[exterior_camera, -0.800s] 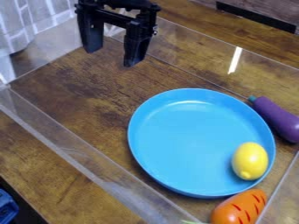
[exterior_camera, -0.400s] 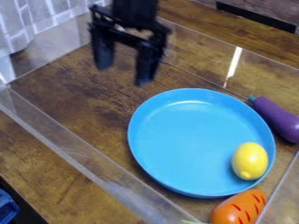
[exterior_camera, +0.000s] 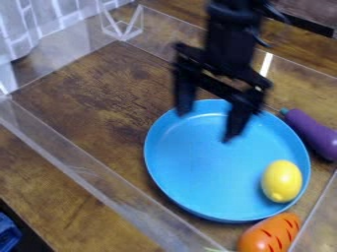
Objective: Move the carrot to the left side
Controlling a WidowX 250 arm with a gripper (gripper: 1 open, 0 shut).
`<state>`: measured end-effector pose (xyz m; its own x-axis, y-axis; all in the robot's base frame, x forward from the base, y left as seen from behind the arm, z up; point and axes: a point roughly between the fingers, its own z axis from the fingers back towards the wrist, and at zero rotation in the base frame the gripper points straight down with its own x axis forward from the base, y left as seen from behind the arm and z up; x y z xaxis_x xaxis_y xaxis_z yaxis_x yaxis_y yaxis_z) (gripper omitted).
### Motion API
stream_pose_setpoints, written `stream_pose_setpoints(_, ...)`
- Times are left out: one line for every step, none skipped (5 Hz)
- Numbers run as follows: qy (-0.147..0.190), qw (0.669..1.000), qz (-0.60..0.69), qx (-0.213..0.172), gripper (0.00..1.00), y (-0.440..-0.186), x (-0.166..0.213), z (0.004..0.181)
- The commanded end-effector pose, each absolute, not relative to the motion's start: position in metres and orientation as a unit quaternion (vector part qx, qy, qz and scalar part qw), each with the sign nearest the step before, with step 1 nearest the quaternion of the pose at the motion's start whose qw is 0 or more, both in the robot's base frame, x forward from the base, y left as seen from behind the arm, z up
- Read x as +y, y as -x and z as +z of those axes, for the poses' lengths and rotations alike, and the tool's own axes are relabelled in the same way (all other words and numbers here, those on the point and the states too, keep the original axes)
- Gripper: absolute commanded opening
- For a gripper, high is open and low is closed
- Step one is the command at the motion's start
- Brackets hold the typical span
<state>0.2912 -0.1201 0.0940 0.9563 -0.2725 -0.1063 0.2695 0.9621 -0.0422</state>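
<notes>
The carrot (exterior_camera: pixel 270 236) lies at the bottom right edge of the view, orange with dark grooves, partly cut off by the frame. My gripper (exterior_camera: pixel 214 115) hangs open over the upper part of the blue plate (exterior_camera: pixel 198 182), fingers pointing down and empty. It stands well above and to the left of the carrot.
A yellow lemon (exterior_camera: pixel 281 180) rests on the right side of the plate. A purple eggplant (exterior_camera: pixel 316 134) lies just off the plate at the right edge. Clear plastic walls (exterior_camera: pixel 79 172) enclose the wooden table (exterior_camera: pixel 99 108).
The gripper has travelled from the upper left of the table down and right, until it hangs over the blue plate. It stays open. The carrot, lemon and eggplant have not moved.
</notes>
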Motion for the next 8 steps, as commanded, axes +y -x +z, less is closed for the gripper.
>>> stream_pose_setpoints(0.019,0.987,-0.156,0.025,1.0,-0.297,-0.157,0.098)
stream_pose_setpoints(0.023,0.986,-0.165,0.023,1.0,-0.295,-0.181,0.087)
stream_pose_setpoints(0.031,0.983,-0.18,0.019,1.0,-0.293,-0.181,0.083)
stream_pose_setpoints(0.035,0.983,-0.182,0.013,1.0,-0.293,-0.177,0.086)
stream_pose_setpoints(0.039,0.982,-0.183,0.0,1.0,-0.294,-0.173,0.092)
stream_pose_setpoints(0.042,0.982,-0.181,-0.016,1.0,-0.296,-0.167,0.102)
stream_pose_setpoints(0.045,0.982,-0.183,-0.023,1.0,-0.299,-0.166,0.099)
stream_pose_setpoints(0.059,0.98,-0.188,-0.029,1.0,-0.297,-0.167,0.095)
